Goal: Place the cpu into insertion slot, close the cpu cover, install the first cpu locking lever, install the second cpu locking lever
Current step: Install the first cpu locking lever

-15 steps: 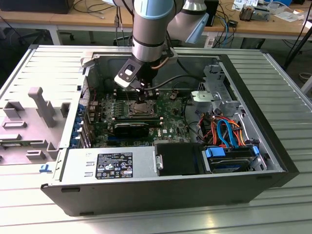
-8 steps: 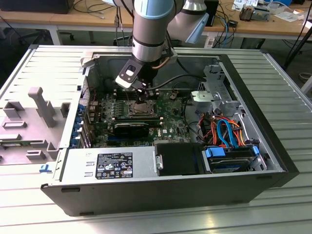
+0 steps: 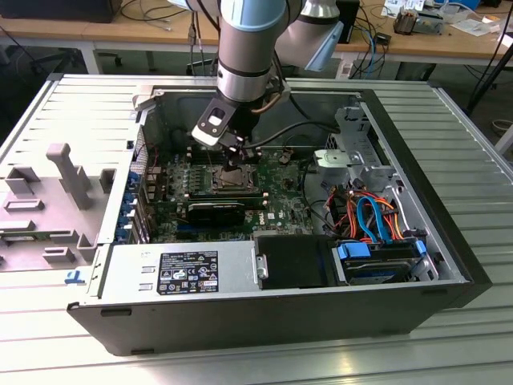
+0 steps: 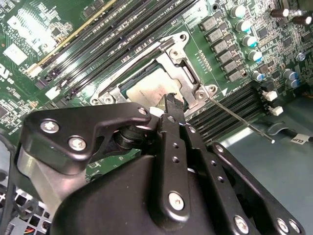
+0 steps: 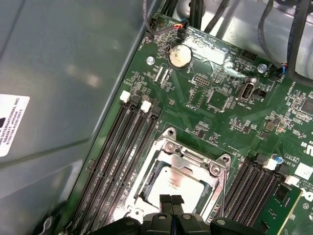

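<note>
The cpu (image 5: 177,180) is a small flat square with a dull silver-grey metal top that catches a soft glare. It lies flat in the insertion slot (image 5: 168,145), whose bright metal rim carries round screw heads at the corners. The cpu cover (image 5: 188,155), a thin shiny steel frame with a large square window, lies down around the cpu, so the metal top shows through the window in both wrist views. The slot sits in a glossy green circuit board (image 5: 215,122) crowded with tiny parts. Long narrow black memory slots (image 5: 117,147) with white end clips run along either side of it, and a round silver coin battery (image 5: 179,55) lies further off. In the second wrist view a thin straight steel lever (image 4: 239,120) runs out from one corner of the rim and crosses above the memory slots, and small silver-topped cylinders (image 4: 249,41) stand in a row nearby.

The gripper (image 5: 171,199) is matt black metal with bolted linkage plates. Its two narrow fingertips are pressed together with nothing between them, right at the edge of the cpu and cover; contact cannot be told. In the exterior view the gripper (image 3: 234,163) reaches down into an open grey computer case (image 3: 449,265) lying on a ribbed metal table (image 3: 264,361).
</note>
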You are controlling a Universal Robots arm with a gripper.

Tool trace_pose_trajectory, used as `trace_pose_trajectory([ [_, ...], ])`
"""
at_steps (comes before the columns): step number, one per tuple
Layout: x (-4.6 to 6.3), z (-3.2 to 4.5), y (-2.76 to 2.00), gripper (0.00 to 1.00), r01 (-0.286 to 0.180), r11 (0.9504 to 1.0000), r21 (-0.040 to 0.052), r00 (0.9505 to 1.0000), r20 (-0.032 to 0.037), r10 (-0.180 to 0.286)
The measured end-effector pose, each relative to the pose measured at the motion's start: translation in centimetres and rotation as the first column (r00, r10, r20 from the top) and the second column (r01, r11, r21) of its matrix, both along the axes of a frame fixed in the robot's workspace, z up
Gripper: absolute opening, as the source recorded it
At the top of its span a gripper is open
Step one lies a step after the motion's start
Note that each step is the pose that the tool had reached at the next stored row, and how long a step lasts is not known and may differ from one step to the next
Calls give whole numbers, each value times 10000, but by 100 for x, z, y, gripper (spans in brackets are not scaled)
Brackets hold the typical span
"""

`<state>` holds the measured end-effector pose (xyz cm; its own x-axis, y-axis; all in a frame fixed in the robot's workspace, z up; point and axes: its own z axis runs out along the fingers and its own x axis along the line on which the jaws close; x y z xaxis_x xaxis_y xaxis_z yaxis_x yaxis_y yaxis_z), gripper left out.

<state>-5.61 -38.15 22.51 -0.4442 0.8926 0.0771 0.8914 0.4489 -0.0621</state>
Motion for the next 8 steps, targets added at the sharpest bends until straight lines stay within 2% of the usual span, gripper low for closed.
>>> trace_pose_trajectory([
  [8, 0, 0, 0, 11, -418, 9991, 0, 9991, 0, 418],
])
